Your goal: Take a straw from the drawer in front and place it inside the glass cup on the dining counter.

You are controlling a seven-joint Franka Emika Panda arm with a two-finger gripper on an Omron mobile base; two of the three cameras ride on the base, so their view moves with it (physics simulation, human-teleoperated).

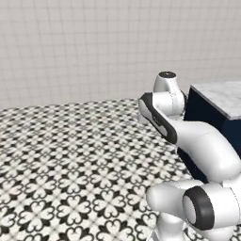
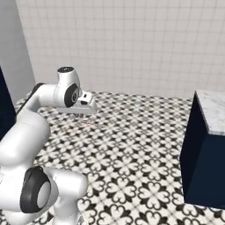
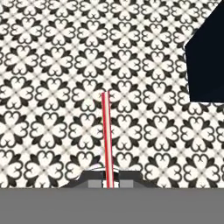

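Thin pinkish-red straw point(image 3: 106, 135) clamped in hand point(image 3: 107, 183), above patterned tile floor point(image 3: 52, 87), dark navy bench point(image 2: 204, 162) corner well apart

A rendered home kitchen, by its finishes: a floor point(image 1: 70, 164) of black-and-white patterned tiles runs to a wall point(image 2: 132, 44) of small pale square tiles, and a navy-based island point(image 2: 204, 162) stands on it with a white-grey marble tabletop point(image 1: 223, 96) (only its corner shows).

Thin pinkish-red straw point(image 3: 106, 135) clamped between the pincer's point(image 3: 107, 183) tips, jutting over patterned floor.
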